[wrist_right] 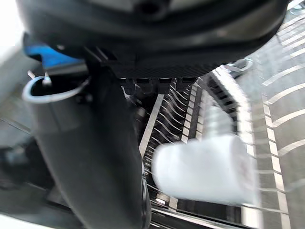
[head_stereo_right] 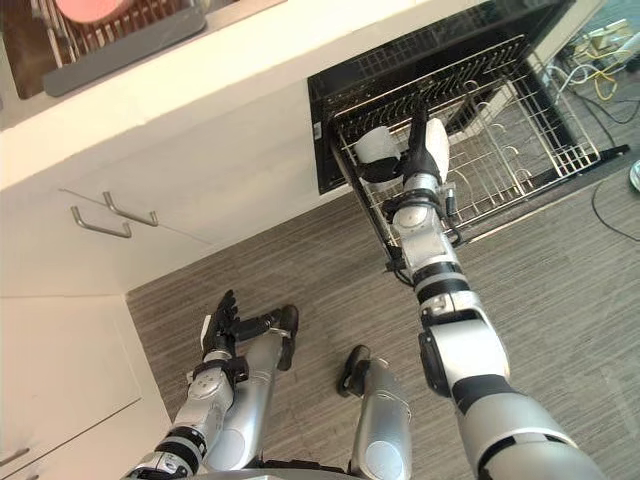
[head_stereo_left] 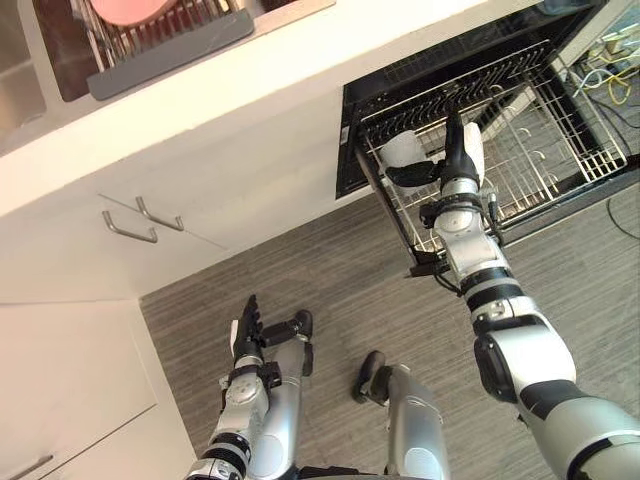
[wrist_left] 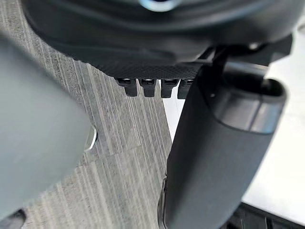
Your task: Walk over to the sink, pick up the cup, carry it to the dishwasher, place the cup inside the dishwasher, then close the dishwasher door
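The white cup (head_stereo_left: 400, 150) lies on its side on the pulled-out wire rack (head_stereo_left: 545, 140) of the open dishwasher, at the rack's left end. My right hand (head_stereo_left: 460, 150) reaches over the rack just beside it, fingers straight and open, with the thumb (wrist_right: 95, 157) stretched toward the cup's lower side. In the right wrist view the cup (wrist_right: 205, 169) rests on the wires beyond the thumb, not enclosed by the hand. My left hand (head_stereo_left: 247, 325) hangs low over the floor, open and holding nothing.
A white counter runs across the top, with the sink (head_stereo_left: 40, 70) and a dish rack holding a pink dish (head_stereo_left: 130, 8) at upper left. Cabinet handles (head_stereo_left: 130, 230) sit below. Cables (head_stereo_left: 612, 75) lie right of the dishwasher. Grey wood floor (head_stereo_left: 330, 290) lies in front.
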Robot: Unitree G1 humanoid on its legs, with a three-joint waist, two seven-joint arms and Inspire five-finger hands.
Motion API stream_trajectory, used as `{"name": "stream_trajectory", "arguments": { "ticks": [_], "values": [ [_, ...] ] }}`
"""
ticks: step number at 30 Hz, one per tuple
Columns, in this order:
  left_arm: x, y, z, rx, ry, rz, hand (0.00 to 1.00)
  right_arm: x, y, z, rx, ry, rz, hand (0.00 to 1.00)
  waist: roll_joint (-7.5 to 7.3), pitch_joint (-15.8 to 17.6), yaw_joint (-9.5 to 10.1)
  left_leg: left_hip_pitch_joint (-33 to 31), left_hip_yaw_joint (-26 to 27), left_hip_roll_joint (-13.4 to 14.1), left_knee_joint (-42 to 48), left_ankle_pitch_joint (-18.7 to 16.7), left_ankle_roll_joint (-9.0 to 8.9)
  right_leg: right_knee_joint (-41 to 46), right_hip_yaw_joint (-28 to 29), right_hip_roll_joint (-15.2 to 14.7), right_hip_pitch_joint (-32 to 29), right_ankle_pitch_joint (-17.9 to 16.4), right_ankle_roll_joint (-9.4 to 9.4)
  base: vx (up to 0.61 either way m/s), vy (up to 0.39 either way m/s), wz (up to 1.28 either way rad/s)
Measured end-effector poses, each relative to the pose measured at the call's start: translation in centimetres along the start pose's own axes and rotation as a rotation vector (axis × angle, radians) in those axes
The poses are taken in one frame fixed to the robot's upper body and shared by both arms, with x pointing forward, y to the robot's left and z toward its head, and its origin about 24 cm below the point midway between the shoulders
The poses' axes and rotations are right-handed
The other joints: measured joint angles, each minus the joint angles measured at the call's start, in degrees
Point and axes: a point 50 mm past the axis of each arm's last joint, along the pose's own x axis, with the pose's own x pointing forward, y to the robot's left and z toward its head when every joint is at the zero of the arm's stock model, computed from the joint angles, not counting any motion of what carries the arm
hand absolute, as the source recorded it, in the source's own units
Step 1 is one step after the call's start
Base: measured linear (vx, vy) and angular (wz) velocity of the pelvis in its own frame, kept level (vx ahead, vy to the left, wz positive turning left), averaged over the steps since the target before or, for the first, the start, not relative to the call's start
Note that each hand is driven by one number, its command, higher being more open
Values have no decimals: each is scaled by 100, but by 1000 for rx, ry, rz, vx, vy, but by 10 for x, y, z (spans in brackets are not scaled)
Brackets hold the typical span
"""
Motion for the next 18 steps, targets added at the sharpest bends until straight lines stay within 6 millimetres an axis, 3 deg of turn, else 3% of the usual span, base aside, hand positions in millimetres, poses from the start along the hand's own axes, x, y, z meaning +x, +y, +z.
{"name": "stream_trajectory", "arguments": {
  "ticks": [3,11,18],
  "values": [
    [-2,5,-9,34,38,1,100,-27,2,-9,7,-31,2,100,-40,-17,-78,415,80,-20,-440,155,-1,-300,46,34,294,122,10,25,-30,-12],
    [-15,35,-35,212,118,-10,100,-121,7,-57,44,72,68,100,-440,-402,-434,1403,250,-4,-1519,463,-12,-1335,138,255,1131,524,75,63,6,-13],
    [-35,45,-64,282,214,-38,100,-178,5,-75,89,138,130,100,-449,-1006,-571,2217,478,-62,-2468,737,26,-2316,300,384,1819,930,189,64,27,-17]
  ]
}}
